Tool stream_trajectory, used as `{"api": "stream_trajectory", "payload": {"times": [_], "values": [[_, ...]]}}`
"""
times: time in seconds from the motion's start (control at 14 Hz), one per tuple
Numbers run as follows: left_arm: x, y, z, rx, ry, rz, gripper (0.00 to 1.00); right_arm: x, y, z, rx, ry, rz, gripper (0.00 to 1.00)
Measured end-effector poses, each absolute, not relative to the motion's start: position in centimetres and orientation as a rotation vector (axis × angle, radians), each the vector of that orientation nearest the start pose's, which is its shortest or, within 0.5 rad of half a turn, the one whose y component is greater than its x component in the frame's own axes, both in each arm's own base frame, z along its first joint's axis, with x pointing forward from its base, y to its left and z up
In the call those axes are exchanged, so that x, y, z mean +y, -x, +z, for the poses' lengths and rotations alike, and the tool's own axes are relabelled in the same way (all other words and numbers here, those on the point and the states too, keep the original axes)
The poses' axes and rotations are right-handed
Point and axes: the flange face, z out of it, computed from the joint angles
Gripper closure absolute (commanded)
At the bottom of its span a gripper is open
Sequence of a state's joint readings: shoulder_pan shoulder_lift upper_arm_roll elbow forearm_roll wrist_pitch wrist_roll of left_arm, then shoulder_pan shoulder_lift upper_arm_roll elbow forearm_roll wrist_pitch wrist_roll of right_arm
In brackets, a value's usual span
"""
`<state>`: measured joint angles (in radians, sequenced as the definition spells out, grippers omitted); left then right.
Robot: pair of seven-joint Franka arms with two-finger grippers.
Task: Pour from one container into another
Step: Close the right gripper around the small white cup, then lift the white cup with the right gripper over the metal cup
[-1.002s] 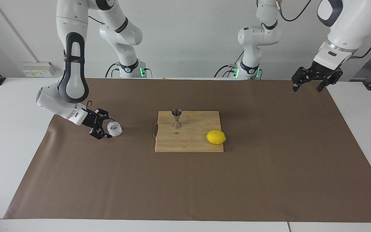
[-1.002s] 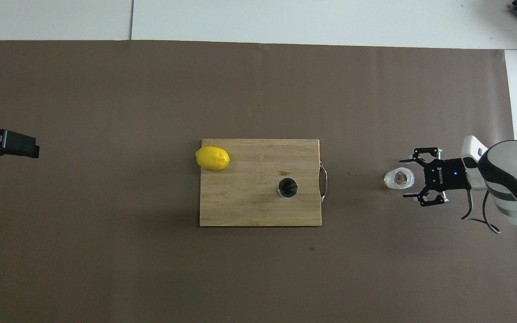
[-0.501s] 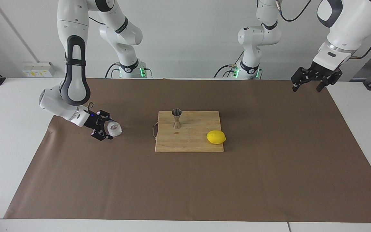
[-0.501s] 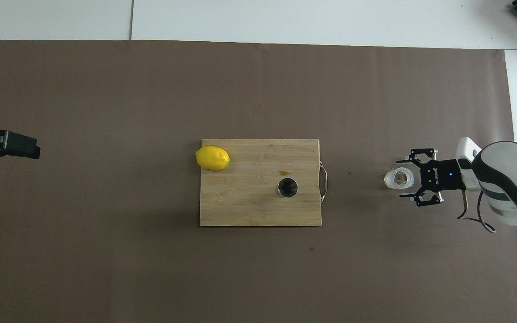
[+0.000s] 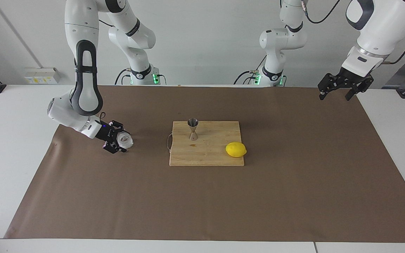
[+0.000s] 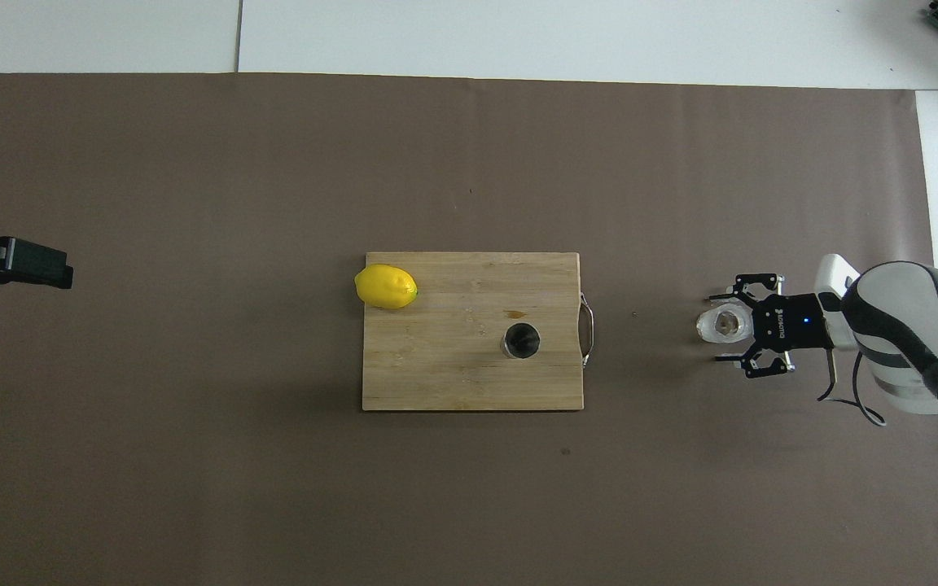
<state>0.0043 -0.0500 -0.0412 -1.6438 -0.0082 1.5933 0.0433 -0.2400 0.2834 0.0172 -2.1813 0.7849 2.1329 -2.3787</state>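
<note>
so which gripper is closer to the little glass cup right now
Right. The right gripper is open at the glass cup, one finger on either side of it. The left gripper waits raised over the left arm's end of the table.

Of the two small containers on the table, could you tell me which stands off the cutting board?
The glass cup, on the brown mat; the steel jigger stands on the board.

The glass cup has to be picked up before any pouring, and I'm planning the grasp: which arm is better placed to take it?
The right arm. The right gripper is low with open fingers on either side of the glass cup. The left gripper hangs raised over the mat at the left arm's end.
</note>
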Motion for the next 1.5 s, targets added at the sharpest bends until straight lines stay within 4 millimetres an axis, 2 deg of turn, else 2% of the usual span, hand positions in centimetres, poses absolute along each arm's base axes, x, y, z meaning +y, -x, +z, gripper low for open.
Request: {"api": "stream_trajectory", "payload": {"times": [0.29,0.57,0.79,0.93,1.07,1.29,1.5], "values": [[-2.1,-54.0,61.9,0.126,3.145,0.001,0.0,-8.6,-52.3,24.5,2.515,-2.415,0.872,0.33],[-2.1,-54.0,61.9,0.126,3.145,0.001,0.0,-8.6,-52.4,25.1,2.511,-2.404,0.881,0.48],[-2.1,-54.0,61.9,0.126,3.145,0.001,0.0,-8.5,-52.3,25.2,2.511,-2.402,0.882,0.48],[-2.1,-54.0,61.9,0.126,3.145,0.001,0.0,-7.7,-52.6,25.5,2.509,-2.4,0.89,0.48],[-2.1,-54.0,61.9,0.126,3.145,0.001,0.0,-5.5,-53.2,26.9,2.487,-2.429,0.878,0.49],[-2.1,-54.0,61.9,0.126,3.145,0.001,0.0,-1.8,-54.0,30.2,2.436,-2.473,0.861,0.5],[-2.1,-54.0,61.9,0.126,3.145,0.001,0.0,1.7,-54.3,32.7,2.375,-2.514,0.844,0.5]]}}
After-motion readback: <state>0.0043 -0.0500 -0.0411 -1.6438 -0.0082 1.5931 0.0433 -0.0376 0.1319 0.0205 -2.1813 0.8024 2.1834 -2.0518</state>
